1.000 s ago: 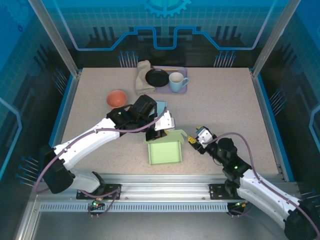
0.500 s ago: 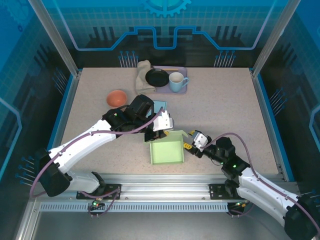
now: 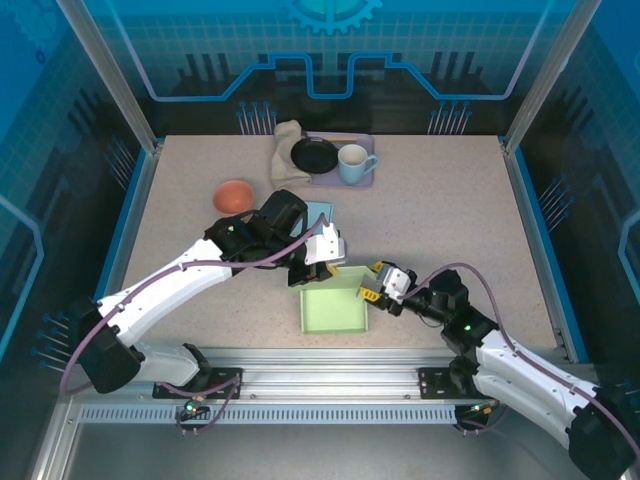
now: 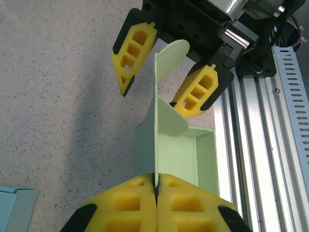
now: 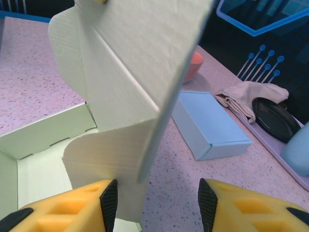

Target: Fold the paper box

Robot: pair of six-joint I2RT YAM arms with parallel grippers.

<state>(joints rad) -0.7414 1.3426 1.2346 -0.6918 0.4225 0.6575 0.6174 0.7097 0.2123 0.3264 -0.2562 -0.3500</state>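
A pale green paper box (image 3: 333,305) lies open on the table near the front, its far wall and lid flap standing up. My left gripper (image 3: 322,262) is shut on the top edge of that upright flap (image 4: 166,104). My right gripper (image 3: 373,283) is open at the box's far right corner, its yellow fingers (image 4: 200,89) on either side of the flap's rounded tab (image 4: 171,53). In the right wrist view the flap (image 5: 130,72) rises between the open jaws, its lower part against the left finger (image 5: 72,208).
A closed light blue box (image 5: 210,121) lies just behind the green one. Further back are an orange bowl (image 3: 234,196), a beige cloth (image 3: 286,150), and a tray (image 3: 362,180) with a black dish (image 3: 315,155) and a blue mug (image 3: 352,163). The metal rail (image 3: 330,360) borders the front.
My right gripper has moved left, from beside the box to around the flap's tab. My left gripper has stayed shut on the flap, shifting slightly.
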